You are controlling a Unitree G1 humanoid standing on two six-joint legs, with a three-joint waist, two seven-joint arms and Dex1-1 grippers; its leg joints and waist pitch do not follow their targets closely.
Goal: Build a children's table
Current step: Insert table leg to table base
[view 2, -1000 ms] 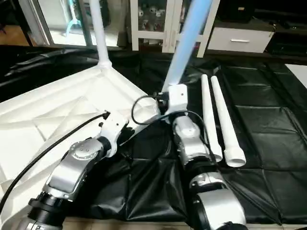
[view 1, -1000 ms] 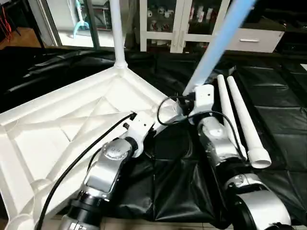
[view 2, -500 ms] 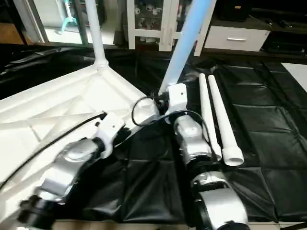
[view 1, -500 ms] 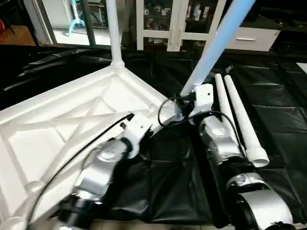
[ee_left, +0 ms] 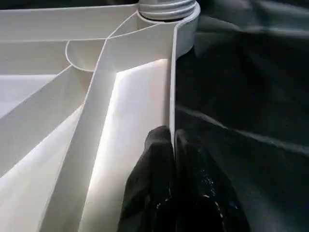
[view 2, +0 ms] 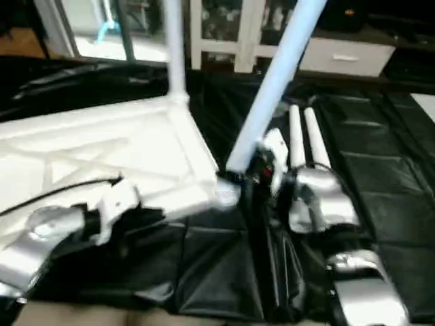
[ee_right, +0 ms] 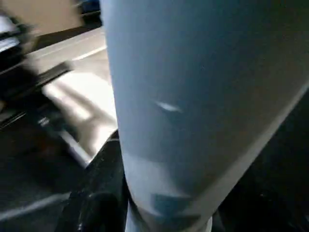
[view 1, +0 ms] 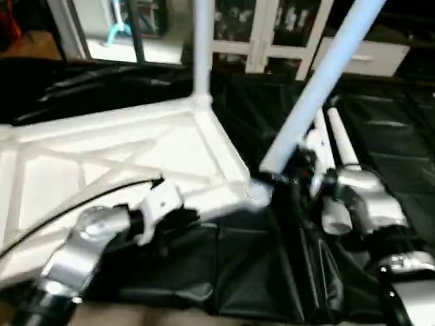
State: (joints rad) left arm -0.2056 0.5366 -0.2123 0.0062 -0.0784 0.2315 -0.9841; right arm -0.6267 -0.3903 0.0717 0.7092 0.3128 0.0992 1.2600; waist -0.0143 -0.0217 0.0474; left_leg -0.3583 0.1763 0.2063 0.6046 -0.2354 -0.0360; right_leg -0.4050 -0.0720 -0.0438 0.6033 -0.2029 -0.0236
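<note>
The children's table lies upside down: the white ribbed tabletop [view 1: 102,156] rests on a black sheet. One white leg [view 1: 202,54] stands upright in its far corner socket. A second leg [view 1: 319,81] leans steeply, its lower end at the near right corner socket [view 1: 257,193]. My right gripper [view 1: 302,163] is shut on this leg low down, and one black finger [ee_right: 96,193] shows beside the tube. My left gripper [ee_left: 173,137] is shut on the tabletop's rim, one finger on each side of the thin wall, at the near edge [view 1: 183,219].
Two loose white legs [view 1: 343,139] lie side by side on the black sheet [view 1: 258,272], partly hidden behind my right arm. White cabinets [view 1: 272,27] stand along the back. The sheet's front edge runs just below my forearms.
The whole picture has shifted and tilted. My left arm now reaches further to the left along the near rim. The leaning leg's lower end sits closer to the corner socket.
</note>
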